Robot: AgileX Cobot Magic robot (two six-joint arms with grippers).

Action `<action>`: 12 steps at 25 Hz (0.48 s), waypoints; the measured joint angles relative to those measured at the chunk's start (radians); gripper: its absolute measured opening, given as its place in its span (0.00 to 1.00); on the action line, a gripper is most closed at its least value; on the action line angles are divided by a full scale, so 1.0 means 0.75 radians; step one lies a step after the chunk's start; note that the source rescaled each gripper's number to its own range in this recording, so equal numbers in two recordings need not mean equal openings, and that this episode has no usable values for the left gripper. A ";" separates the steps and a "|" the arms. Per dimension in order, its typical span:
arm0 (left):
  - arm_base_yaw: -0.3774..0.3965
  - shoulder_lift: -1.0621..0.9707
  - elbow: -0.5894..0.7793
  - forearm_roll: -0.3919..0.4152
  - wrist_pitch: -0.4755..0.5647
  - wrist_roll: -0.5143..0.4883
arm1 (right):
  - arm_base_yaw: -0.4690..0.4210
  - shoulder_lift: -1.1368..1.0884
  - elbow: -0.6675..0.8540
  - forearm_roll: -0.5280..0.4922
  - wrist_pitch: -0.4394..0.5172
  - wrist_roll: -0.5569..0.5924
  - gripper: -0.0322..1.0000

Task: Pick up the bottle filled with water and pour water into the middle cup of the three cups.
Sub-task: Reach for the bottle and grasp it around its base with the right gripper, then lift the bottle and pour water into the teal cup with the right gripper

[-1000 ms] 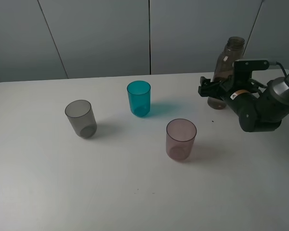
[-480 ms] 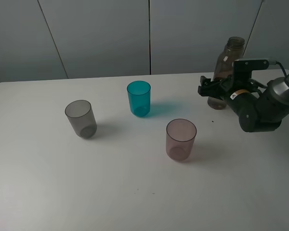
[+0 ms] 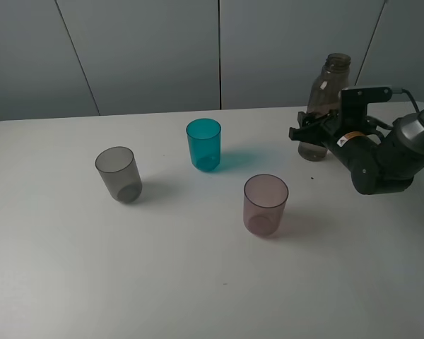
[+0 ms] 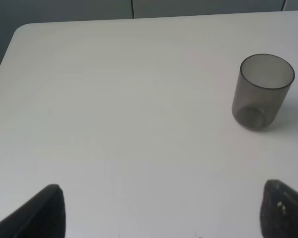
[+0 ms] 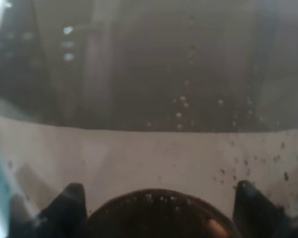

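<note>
- The right pincer point(image 3: 313, 134) is clamped shut low on the body of the bottle point(image 3: 326, 88), at the far right of the table point(image 3: 198, 296). Its wrist view shows nothing but smoky plastic, a waterline and droplets.
- That grip sits low on a tall bottle with no cap, so a quick swing could pivot it in the jaws or slop water out of the open mouth.
- It cannot be told whether the base is clear of the table. If it drags, the bottle may tip.
- The teal cup point(image 3: 203, 143) stands upright, well apart to the left. Tilting too soon would wet the table short of it.
- The pink cup point(image 3: 266, 204) sits nearer the front, and a low, wide carry could knock it over.
- The grey cup point(image 3: 118, 173) is farthest off and at little risk.
- The left pincer point(image 4: 164, 210) is spread wide and holding nothing.
</note>
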 joint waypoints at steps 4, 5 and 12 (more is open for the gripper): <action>0.000 0.000 0.000 0.000 0.000 0.000 | 0.000 -0.043 0.000 -0.096 0.072 0.028 0.06; 0.000 0.000 0.000 0.000 0.000 0.000 | 0.000 -0.065 0.000 -0.128 0.102 0.031 0.06; 0.000 0.000 0.000 0.000 0.000 0.000 | 0.034 -0.252 -0.004 -0.142 0.258 0.076 0.06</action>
